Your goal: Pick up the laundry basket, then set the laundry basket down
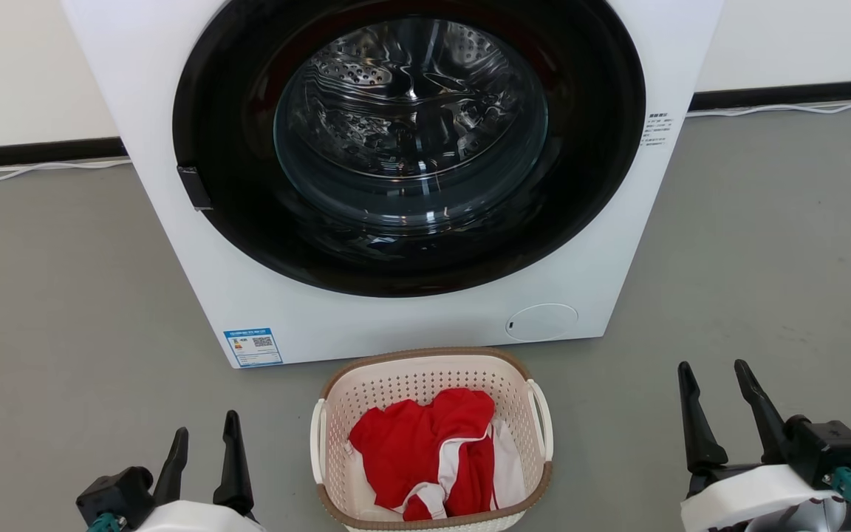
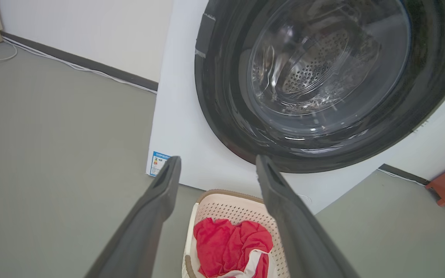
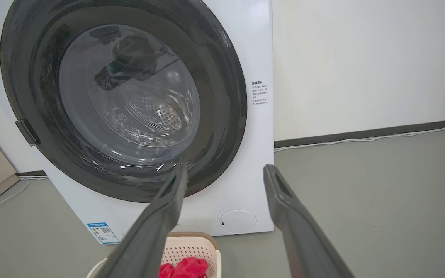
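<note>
head view showed the laundry basket (image 1: 396, 384) standing upright on the grey floor (image 1: 63, 295), just in front of the white washing machine (image 1: 396, 325) and about level with the middle of its front panel. whether the far rim touched the panel could not be told. the brown rim faced up, and the white loop handles (image 1: 541, 417) sat on its left and right sides. a crumpled red garment (image 1: 418, 436) lay inside, with a white cloth (image 1: 507, 458) showing beneath it and to its right. above the basket was the machine's round dark door (image 1: 411, 251), the steel drum visible through its glass, and a blue label (image 1: 253, 347) sat at the panel's lower left corner. the left tool (image 1: 206, 425) was at the near left, left of the basket and apart from it, its two dark fingers pointing toward the far side, spread wide with nothing between them. the right tool (image 1: 713, 366) was at the near right, well apart from the basket, its fingers likewise parted wide and holding nothing. left wrist view had the basket on the floor beyond the parted fingers, and right wrist view caught only the basket's far part and some of the red garment in it, beside one finger.
</note>
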Controlling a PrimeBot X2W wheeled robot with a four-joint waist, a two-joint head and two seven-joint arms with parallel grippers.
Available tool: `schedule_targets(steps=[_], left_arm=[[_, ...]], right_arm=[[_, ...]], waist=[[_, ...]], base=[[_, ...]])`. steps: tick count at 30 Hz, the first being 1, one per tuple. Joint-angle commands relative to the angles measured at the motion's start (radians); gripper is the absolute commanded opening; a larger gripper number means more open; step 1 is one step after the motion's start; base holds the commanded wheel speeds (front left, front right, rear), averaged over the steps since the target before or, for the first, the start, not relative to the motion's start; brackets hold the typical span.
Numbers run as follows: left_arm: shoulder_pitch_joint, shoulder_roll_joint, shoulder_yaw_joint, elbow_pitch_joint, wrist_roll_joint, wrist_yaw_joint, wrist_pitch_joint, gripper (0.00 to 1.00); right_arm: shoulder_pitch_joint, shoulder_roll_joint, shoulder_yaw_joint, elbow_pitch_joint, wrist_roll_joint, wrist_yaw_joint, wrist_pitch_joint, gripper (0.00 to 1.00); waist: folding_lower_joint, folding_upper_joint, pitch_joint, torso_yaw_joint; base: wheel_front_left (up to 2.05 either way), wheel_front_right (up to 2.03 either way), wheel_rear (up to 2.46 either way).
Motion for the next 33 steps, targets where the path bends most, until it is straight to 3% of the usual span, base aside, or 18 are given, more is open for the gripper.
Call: schedule_targets(steps=[1,16,33], left_arm=[[-0.02,0.011,0.019,-0.031,0.039,0.008,-0.017,1.0],[-0.053,0.012,0.001,-0.046,0.204,0.027,-0.058,1.0],[-0.307,0.012,-0.031,-0.019,0.219,0.006,-0.058,1.0]], right_arm=[[-0.019,-0.012,0.025,-0.031,-0.041,0.006,-0.024,1.0],[-0.058,-0.011,0.026,-0.035,-0.209,0.007,-0.065,1.0],[-0.279,-0.002,0.007,0.021,-0.171,0.007,-0.065,1.0]], waist=[[0.0,0.0,0.0,-0.002],[0.0,0.0,0.072,-0.003],[0.0,0.0,0.384,0.035]], base=[[0.0,0.0,0.0],[0.0,0.0,0.0],[0.0,0.0,0.0]])
